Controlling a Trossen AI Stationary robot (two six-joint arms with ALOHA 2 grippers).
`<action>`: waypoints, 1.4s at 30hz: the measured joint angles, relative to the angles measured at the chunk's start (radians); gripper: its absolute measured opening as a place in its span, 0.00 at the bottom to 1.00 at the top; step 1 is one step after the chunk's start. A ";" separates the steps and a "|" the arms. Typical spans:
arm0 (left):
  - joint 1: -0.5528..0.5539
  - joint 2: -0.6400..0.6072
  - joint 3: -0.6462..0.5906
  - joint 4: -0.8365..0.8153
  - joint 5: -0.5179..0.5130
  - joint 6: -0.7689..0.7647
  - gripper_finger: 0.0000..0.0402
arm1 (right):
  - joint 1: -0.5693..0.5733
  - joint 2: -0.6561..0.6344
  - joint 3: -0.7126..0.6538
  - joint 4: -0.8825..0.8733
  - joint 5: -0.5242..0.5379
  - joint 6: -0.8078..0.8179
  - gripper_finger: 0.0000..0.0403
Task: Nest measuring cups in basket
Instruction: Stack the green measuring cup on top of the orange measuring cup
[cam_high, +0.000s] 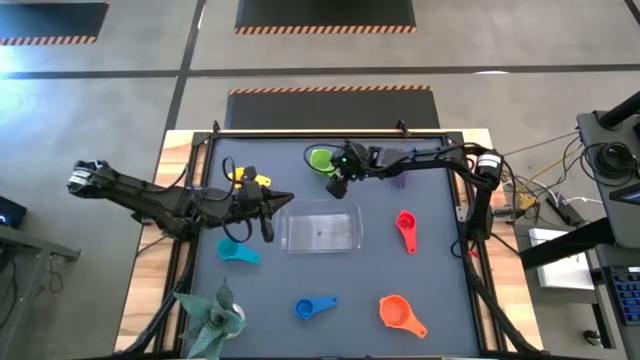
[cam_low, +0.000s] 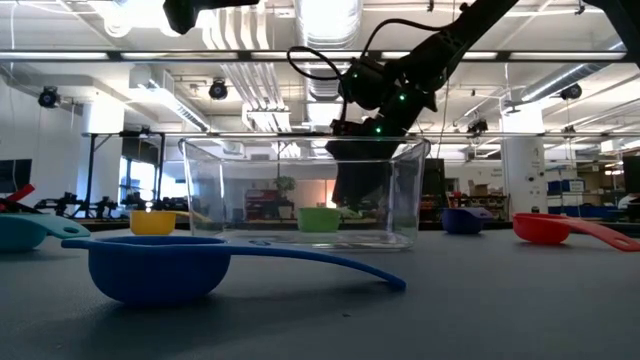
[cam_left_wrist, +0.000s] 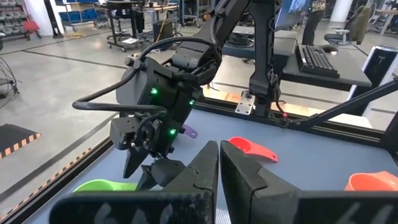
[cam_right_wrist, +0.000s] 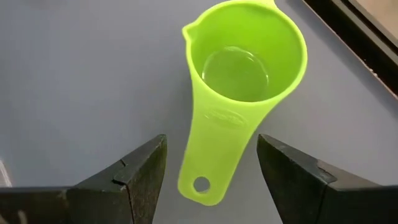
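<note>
1. The dark table (cam_high: 440, 300) takes up most of what I can see from here, with the clear basket (cam_high: 320, 231) sitting near its middle, and it looks empty. So I'd say nothing has been nested yet.
2. The right arm reaches across the far side, and its right gripper (cam_right_wrist: 211, 168) hovers just above the green cup (cam_right_wrist: 242, 81). The fingers are spread wide to either side of the cup's handle, holding nothing.
3. The left arm waits at the basket's left side. Its left gripper (cam_left_wrist: 219, 171) has the fingers drawn fully together with no slit between them, and nothing is in them.
4. The cups lie scattered around the basket, all outside it:
   - orange cup (cam_high: 399, 313) at the near right
   - red cup (cam_high: 406, 228) just right of the basket
   - blue cup (cam_high: 311, 307) at the near middle
   - teal cup (cam_high: 236, 251) at the basket's left
   - yellow cup (cam_high: 246, 177) by the left arm
   - purple cup (cam_left_wrist: 189, 131), barely showing behind the right arm
5. My guess is the green cup goes first, and all seven are still to do.
</note>
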 joint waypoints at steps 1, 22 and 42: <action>0.001 0.000 0.000 0.001 0.000 0.000 0.00 | 0.000 0.000 0.000 0.002 0.000 0.002 0.60; 0.009 0.000 0.000 -0.004 0.000 -0.005 0.00 | -0.014 0.082 -0.002 0.063 0.078 -0.029 0.60; 0.010 0.000 0.000 -0.008 0.000 -0.007 0.00 | -0.063 0.067 0.003 0.068 -0.104 -0.188 0.32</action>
